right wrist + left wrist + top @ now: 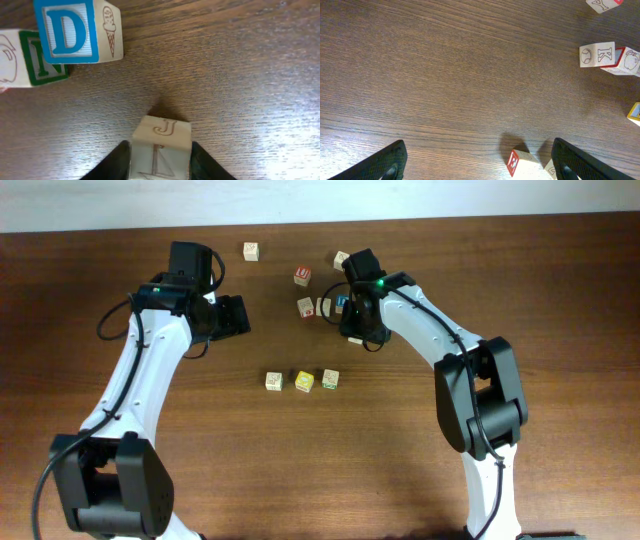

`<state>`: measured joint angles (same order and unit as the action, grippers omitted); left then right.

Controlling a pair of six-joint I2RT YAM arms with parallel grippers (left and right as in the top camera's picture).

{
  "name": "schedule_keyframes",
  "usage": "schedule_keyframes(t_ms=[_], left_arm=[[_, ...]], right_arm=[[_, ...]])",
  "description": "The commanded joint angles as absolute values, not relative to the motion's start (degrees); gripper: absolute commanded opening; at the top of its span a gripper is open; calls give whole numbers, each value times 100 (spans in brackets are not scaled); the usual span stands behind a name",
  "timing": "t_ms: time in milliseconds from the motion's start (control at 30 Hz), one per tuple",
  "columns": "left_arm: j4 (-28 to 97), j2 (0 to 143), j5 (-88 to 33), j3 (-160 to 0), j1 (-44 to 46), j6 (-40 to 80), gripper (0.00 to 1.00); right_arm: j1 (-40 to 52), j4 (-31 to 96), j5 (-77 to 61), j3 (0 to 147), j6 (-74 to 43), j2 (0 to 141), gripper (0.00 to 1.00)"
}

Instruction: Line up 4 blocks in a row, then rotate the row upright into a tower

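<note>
In the right wrist view my right gripper (160, 152) is shut on a pale wooden block (162, 135), one finger against each side. The block shows an engraved "J" on one face and a sailboat drawing on another. In the overhead view that gripper (357, 322) hangs just right of the middle cluster and hides the J block. Three blocks lie in a row at mid-table: a pale one (274, 381), a yellow-faced one (304, 381) and another pale one (330, 378). My left gripper (236, 315) is open, and a block with a red "E" face (522, 162) lies on the wood between its fingers (575, 162), touching neither.
The blue "D" cube (70, 30) and a green-lettered cube (35, 65) stand just beyond the J block. The red "U" cube (303, 276) and two pale cubes (250, 250) (341, 258) lie farther back. A "K" cube (597, 54) lies at the right of the left wrist view.
</note>
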<state>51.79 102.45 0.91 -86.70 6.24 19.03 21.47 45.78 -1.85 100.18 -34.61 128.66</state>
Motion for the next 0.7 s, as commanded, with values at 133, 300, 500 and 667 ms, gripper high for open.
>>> schedule_keyframes(t_ms=[133,300,500,667], left_arm=[[5194,10228,106,-8731,598,1837,90],[5398,10228,89,-8726,626,1835,91],[5400,10313,89,-8726,626,1833,93],[5478,10637,89,-8726,626,1833,93]], right_arm=[[2163,5426,-934,10095,-3284,12798,32],[2285,6377,-1382,9865,-3129,12798,32],[2655,6211,-1586,9736,-3041,12798,32],[2851,5996,-1634,9738,-3046,12798,31]])
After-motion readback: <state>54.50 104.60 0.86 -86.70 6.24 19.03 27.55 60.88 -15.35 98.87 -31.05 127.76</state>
